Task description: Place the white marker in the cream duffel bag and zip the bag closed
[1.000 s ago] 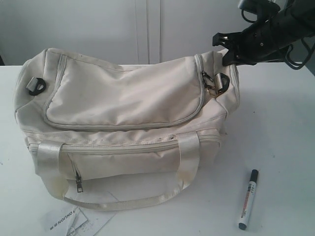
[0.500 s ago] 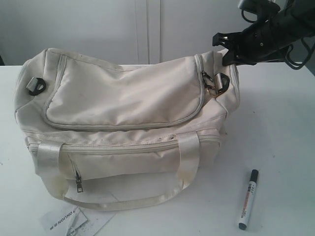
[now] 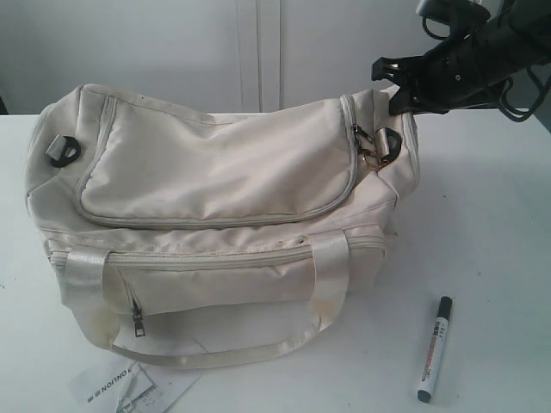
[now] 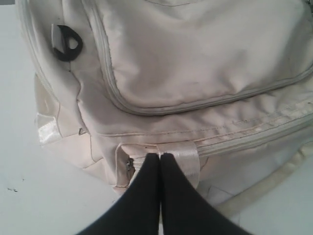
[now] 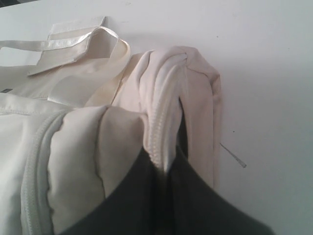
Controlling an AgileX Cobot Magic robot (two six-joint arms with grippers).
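The bag (image 3: 215, 172) fills the left and centre of the exterior frame, flap down. The marker (image 3: 434, 348) lies lower right on the table (image 3: 499, 206), apart from it. Upper right, the right gripper (image 5: 164, 164) pinches the bag's zip seam. The left gripper (image 4: 160, 157) is pressed together, its 2 tips meeting over a strap (image 4: 183, 154).

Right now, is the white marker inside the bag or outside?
Outside. The white marker lies on the table, apart from the cream duffel bag.
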